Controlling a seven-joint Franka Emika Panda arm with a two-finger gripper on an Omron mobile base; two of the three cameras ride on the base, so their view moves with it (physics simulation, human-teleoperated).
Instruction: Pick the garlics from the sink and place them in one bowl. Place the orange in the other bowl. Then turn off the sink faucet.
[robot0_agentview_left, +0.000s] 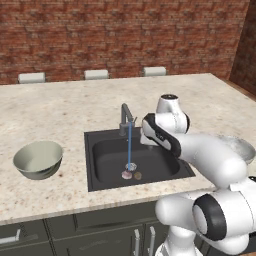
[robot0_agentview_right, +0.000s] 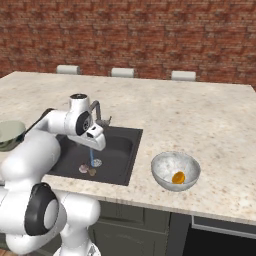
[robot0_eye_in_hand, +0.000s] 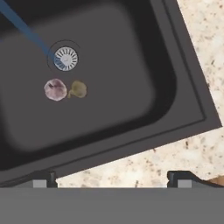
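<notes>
Two garlics lie side by side on the floor of the dark sink (robot0_eye_in_hand: 131, 96), just beside the round drain ring (robot0_eye_in_hand: 65, 58): the pinkish-white garlic (robot0_eye_in_hand: 55, 89) and the brown garlic (robot0_eye_in_hand: 78, 89), touching or nearly so. Blue water stream (robot0_agentview_left: 130, 145) runs from the faucet (robot0_agentview_left: 125, 118) onto the drain. The hand (robot0_eye_in_hand: 112, 178) hangs above the sink's near right rim, fingers spread wide and empty, well apart from the garlics. The orange (robot0_agentview_right: 178, 177) sits inside the mottled whitish bowl (robot0_agentview_right: 165, 167) on the speckled desk (robot0_agentview_right: 200, 125), right of the sink. The plain green-grey bowl (robot0_agentview_left: 30, 155) stands on the desk left of the sink.
</notes>
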